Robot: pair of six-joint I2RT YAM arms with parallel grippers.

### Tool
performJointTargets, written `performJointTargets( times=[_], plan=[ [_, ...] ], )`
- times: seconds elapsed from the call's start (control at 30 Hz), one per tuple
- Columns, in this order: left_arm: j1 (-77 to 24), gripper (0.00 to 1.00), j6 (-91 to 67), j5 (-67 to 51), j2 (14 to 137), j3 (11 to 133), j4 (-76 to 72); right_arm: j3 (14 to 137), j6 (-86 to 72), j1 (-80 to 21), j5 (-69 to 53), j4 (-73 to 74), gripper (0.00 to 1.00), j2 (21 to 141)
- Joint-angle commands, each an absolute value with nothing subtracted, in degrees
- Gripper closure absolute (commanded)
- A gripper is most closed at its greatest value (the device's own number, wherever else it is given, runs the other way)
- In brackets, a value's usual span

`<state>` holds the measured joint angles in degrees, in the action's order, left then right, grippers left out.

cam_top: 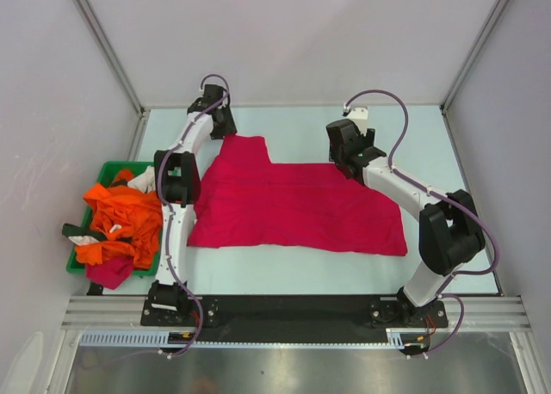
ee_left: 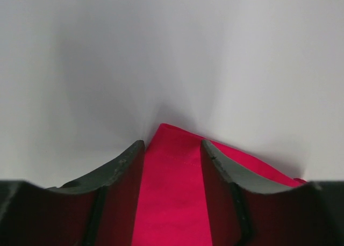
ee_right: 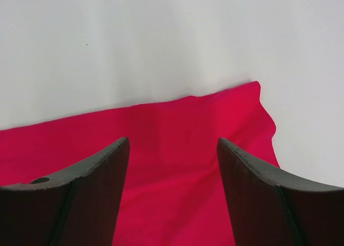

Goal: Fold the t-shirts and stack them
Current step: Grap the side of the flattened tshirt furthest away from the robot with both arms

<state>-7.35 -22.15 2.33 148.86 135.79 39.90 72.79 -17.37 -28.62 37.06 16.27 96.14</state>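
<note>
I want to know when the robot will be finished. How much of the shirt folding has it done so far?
Barely started. Done: one crimson shirt lies spread flat on the table, and no folded stack is in sight. In hand: the left pincer and right pincer sit open over its far corners, placed to grab. Left: folding it, then the orange shirts heaped in the green tray.

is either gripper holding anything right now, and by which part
Nothing is gripped yet. The left gripper straddles a corner of the pink shirt, jaws apart; the right gripper is open over the shirt's edge near another corner.
</note>
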Motion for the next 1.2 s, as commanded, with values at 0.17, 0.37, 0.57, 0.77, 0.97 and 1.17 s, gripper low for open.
performJointTargets(
  times=[0.17, 0.37, 0.57, 0.77, 0.97, 1.17],
  plan=[
    [-5.45, 0.65, -24.78, 0.70, 149.76, 138.60, 38.06, 75.15, -19.07, -28.48, 36.83, 16.70, 0.28, 97.12],
    [-5.36, 0.78, -25.05, 0.62, 149.94, 138.60, 37.88, 74.71, -18.90, -28.39, 37.27, 16.70, 0.29, 96.77],
    [-5.36, 0.80, -24.87, 0.53, 149.94, 138.52, 37.79, 74.53, -18.72, -28.39, 37.35, 16.52, 0.29, 96.59],
    [-5.36, 1.00, -24.96, 0.53, 149.41, 137.90, 37.79, 74.18, -18.98, -28.39, 37.00, 16.44, 0.29, 96.50],
    [-6.24, 1.00, -22.95, -0.09, 145.91, 135.45, 37.88, 74.44, -19.60, -28.39, 36.91, 16.52, 0.29, 96.42],
    [-7.38, 1.00, -23.11, 1.23, 136.60, 130.70, 36.47, 76.02, -20.21, -26.99, 36.91, 17.31, 0.29, 97.21]
  ],
)
